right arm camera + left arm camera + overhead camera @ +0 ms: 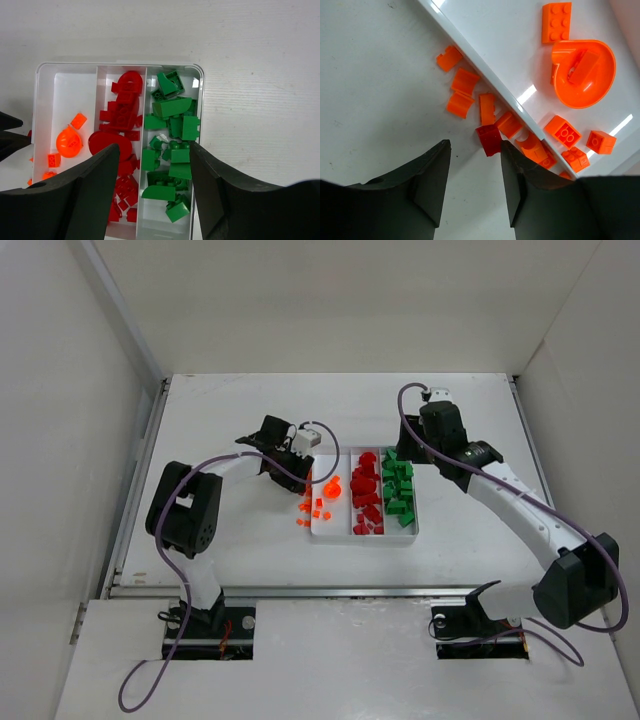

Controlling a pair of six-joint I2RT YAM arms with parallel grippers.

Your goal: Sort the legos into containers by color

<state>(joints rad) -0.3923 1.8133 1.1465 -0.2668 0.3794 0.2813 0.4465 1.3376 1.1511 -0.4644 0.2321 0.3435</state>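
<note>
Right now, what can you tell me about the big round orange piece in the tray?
The big orange piece is shiny, bright plastic, shaped like a shallow dish. It is round on one side and squared off at one corner, with a raised rim. It lies flat, seemingly open side up, on the floor of the white tray, in the compartment nearest the left arm. It sits among smaller orange bricks, and one small orange block rests inside it.

One white tray (120, 65), three compartments (70, 95), three brick colours, one red brick (489, 140) outside it.
</note>
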